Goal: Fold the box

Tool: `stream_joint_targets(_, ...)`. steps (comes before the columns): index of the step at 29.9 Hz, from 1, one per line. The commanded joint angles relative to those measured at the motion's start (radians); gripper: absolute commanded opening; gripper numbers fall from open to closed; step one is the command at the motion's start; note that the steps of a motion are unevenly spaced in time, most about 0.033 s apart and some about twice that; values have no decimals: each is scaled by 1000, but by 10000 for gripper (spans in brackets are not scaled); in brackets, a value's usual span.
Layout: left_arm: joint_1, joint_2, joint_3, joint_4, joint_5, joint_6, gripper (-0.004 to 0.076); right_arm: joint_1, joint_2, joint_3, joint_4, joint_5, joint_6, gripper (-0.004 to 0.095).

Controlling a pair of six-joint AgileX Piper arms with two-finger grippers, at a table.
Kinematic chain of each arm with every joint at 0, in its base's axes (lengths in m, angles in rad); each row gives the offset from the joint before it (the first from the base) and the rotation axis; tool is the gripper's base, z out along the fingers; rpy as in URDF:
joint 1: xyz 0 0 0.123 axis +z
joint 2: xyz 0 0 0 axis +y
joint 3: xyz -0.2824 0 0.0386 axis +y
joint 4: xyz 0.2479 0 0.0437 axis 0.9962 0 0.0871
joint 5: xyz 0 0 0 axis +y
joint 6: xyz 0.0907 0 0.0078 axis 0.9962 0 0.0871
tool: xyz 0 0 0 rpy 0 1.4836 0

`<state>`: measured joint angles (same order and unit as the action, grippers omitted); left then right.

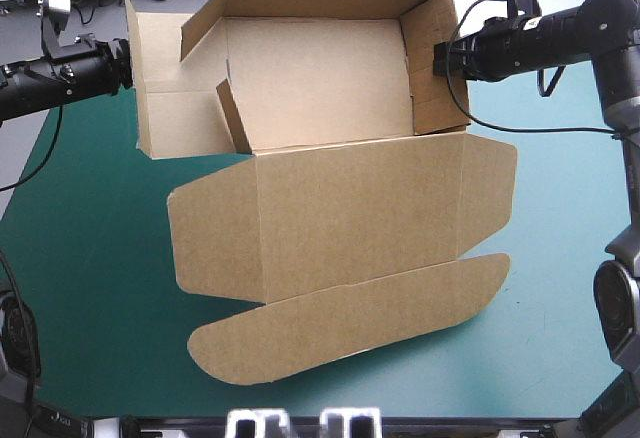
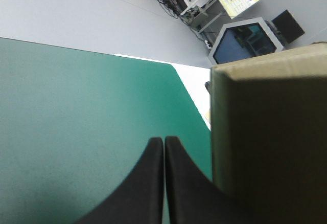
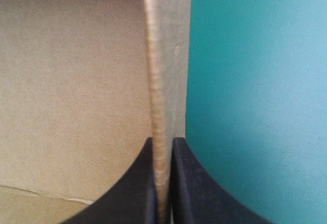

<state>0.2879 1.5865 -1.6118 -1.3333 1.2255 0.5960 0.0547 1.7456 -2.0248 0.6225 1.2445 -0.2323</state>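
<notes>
Right gripper [image 3: 162, 140] is all but closed on the box [image 1: 330, 208], pinching its raised side wall, apparently to hold it upright. Left gripper [image 2: 163, 138] is closed and empty, with the opposite wall just beside it, probably bracing. The lid slopes down from the raised box.
</notes>
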Motion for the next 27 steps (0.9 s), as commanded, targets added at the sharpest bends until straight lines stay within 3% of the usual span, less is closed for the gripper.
stream_joint_targets(1,-41,-57,-33,-105,62,-1,-3,35,-44,-33,25,-32,15,-13)
stream_joint_targets(9,-112,-86,-33,-35,62,-1,-3,93,-30,-33,-142,-52,78,-13)
stream_joint_targets(27,-142,-130,-33,110,62,-87,-3,107,-23,-33,-95,-134,85,-12)
